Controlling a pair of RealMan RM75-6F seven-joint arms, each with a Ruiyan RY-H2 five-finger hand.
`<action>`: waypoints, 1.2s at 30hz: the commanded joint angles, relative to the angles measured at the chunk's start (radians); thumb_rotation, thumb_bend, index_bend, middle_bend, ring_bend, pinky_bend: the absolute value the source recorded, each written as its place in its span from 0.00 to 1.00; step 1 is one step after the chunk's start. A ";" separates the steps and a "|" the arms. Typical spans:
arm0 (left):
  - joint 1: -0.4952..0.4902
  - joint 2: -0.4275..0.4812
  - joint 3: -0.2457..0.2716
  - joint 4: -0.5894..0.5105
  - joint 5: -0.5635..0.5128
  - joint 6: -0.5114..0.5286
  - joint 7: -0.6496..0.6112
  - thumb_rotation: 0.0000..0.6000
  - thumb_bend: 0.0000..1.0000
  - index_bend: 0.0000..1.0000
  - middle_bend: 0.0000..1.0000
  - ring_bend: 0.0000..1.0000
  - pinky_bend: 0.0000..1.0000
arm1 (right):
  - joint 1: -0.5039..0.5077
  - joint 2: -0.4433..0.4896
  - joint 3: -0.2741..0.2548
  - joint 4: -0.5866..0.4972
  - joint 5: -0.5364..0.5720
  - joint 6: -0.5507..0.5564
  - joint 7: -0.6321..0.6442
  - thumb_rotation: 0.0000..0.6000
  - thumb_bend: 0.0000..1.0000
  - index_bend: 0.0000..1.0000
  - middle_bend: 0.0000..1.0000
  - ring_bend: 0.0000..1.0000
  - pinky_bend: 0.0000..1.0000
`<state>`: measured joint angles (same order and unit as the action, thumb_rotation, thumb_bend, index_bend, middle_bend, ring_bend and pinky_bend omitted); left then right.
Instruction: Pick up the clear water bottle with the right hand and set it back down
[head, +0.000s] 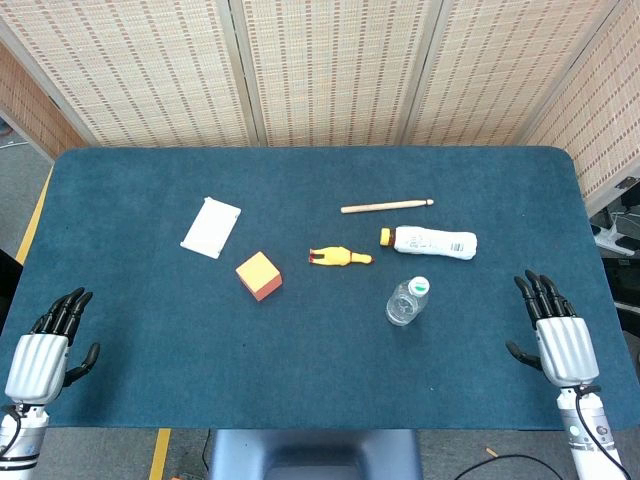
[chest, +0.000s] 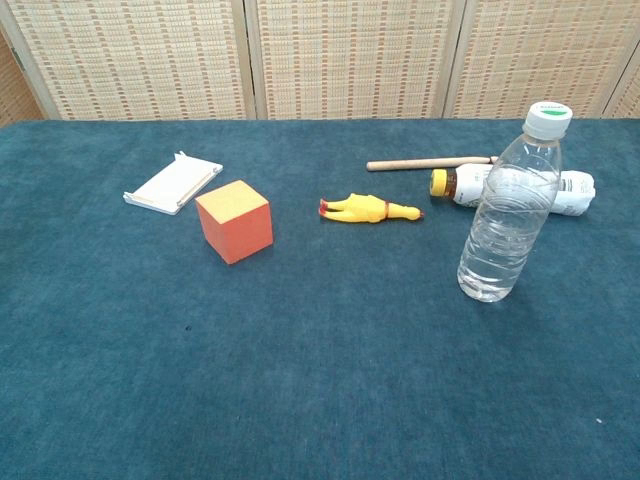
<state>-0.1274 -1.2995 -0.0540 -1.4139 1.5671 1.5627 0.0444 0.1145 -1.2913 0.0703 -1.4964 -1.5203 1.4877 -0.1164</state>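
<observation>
Standing upright right of centre on the blue table (head: 150, 330), the clear water bottle (head: 407, 301) waits untouched, near the white bottle (head: 432, 241); right hand (head: 556, 335) and left hand (head: 48, 345) rest open, empty, at the near corners.

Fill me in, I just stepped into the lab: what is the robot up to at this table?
Nothing is being handled yet. The clear water bottle stands upright on the blue table, untouched, just in front of a white bottle lying on its side. The right hand rests open near the table's right edge, clear of the bottle, and the left hand sits open at the left edge. A rubber chicken, an orange cube, a wooden stick and a white packet lie around.
</observation>
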 joint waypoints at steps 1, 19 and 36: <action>0.000 0.002 0.000 -0.006 0.001 0.000 0.003 1.00 0.38 0.05 0.04 0.09 0.30 | -0.002 0.004 0.000 -0.003 0.002 0.001 0.005 1.00 0.06 0.00 0.00 0.00 0.23; -0.009 -0.011 -0.003 0.018 -0.004 -0.014 -0.013 1.00 0.37 0.05 0.04 0.09 0.30 | 0.023 0.009 -0.031 0.034 -0.074 -0.017 0.096 1.00 0.06 0.00 0.00 0.00 0.16; 0.014 0.025 -0.005 -0.053 -0.030 -0.003 0.022 1.00 0.35 0.00 0.01 0.09 0.30 | 0.194 -0.018 -0.032 0.177 -0.062 -0.280 0.716 1.00 0.06 0.00 0.00 0.00 0.12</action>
<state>-0.1132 -1.2744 -0.0586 -1.4669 1.5378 1.5602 0.0660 0.2396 -1.3105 0.0476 -1.3543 -1.5938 1.3276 0.4159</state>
